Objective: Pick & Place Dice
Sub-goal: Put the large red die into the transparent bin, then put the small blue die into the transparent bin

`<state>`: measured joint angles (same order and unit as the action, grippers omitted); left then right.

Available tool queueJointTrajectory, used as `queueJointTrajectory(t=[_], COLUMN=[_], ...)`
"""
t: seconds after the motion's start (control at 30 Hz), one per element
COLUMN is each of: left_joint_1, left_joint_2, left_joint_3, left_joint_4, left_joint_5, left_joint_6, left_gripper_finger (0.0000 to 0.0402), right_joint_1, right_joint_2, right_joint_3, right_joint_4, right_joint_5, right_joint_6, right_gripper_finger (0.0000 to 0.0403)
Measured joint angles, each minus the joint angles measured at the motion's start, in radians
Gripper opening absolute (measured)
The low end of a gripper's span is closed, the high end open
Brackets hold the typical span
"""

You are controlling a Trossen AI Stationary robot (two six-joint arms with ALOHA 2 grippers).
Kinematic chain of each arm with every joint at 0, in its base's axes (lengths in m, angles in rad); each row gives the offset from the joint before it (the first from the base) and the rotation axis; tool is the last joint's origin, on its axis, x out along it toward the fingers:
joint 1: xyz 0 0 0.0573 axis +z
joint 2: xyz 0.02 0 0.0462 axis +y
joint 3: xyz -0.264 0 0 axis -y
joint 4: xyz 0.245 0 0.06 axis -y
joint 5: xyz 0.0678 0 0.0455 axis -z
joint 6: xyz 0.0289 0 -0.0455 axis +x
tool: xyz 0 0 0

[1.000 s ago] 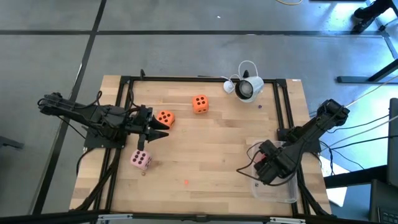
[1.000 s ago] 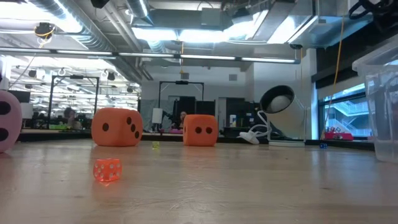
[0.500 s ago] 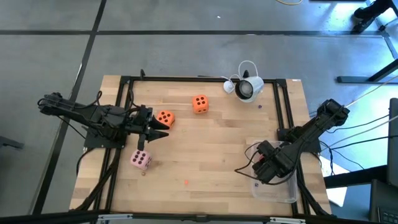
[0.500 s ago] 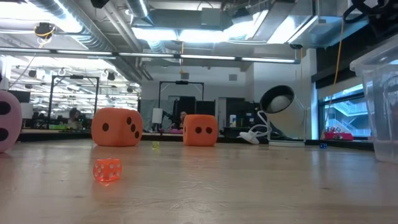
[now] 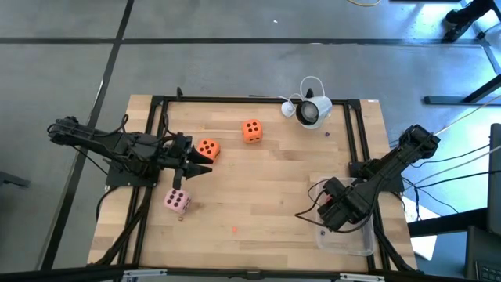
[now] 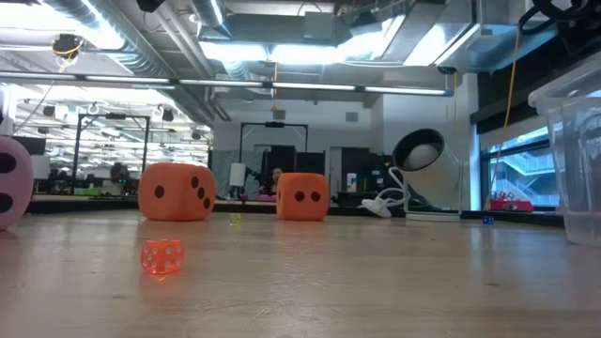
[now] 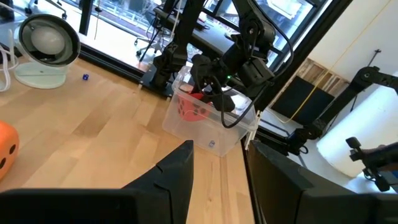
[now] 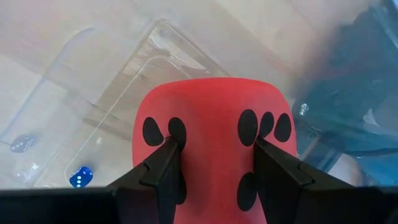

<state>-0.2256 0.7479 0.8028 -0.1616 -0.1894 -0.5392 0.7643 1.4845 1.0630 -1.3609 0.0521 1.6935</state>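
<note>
My right gripper (image 8: 217, 165) is shut on the red die (image 8: 214, 134) over the clear plastic container (image 5: 354, 243) near the table's right edge. The left wrist view shows that die (image 7: 191, 106) within the container's walls (image 7: 205, 134). My left gripper (image 7: 217, 186) hovers open at the table's left side (image 5: 205, 164), just near of one orange die (image 5: 207, 148). The second orange die (image 5: 251, 131) rests farther back. The pale pink die (image 5: 177, 202) sits on the table near my left arm. All three rest on a flat face. My right gripper pinches the red die between its two fingers, one finger (image 8: 163, 167) on one side face and the other (image 8: 273, 167) on the opposite face. It comes from above, pointing down into the container. The die hangs clear above the container floor.
A white round lamp with a cable (image 5: 311, 111) stands at the far edge. A tiny translucent red die (image 6: 161, 256) lies near the front middle (image 5: 235, 229). A tiny blue die (image 8: 81, 176) lies in the container. Black frame rails run along both table sides.
The clear container's rim has shifted a little in the low view while my right gripper stays over it with the red die. The dice on the table and my left arm have kept still.
</note>
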Motion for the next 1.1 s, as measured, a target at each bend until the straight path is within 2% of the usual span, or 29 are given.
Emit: queueJointTrajectory(t=[0.1, 0.3, 0.37, 0.57, 0.7, 1.1], left_joint_1=[0.0, 0.0, 0.0, 0.0, 0.0, 0.0], left_joint_2=[0.0, 0.0, 0.0, 0.0, 0.0, 0.0], left_joint_3=[0.0, 0.0, 0.0, 0.0, 0.0, 0.0], left_joint_4=[0.0, 0.0, 0.0, 0.0, 0.0, 0.0], left_joint_5=[0.001, 0.001, 0.001, 0.0, 0.0, -0.003], left_joint_6=[0.0, 0.001, 0.004, 0.004, 0.004, 0.003], left_gripper_finger=[0.0148, 0.0148, 0.0148, 0.0148, 0.0148, 0.0148], right_joint_1=[0.0, 0.0, 0.0, 0.0, 0.0, 0.0], right_joint_2=[0.0, 0.0, 0.0, 0.0, 0.0, 0.0], right_joint_3=[0.0, 0.0, 0.0, 0.001, 0.001, 0.15], right_joint_4=[0.0, 0.0, 0.001, 0.004, 0.029, 0.038], right_joint_5=[0.001, -0.012, -0.027, -0.035, -0.039, -0.013], right_joint_6=[-0.003, -0.004, -0.002, -0.003, -0.012, -0.078], right_gripper_finger=[0.0172, 0.036, 0.0384, 0.0324, 0.0298, 0.0304])
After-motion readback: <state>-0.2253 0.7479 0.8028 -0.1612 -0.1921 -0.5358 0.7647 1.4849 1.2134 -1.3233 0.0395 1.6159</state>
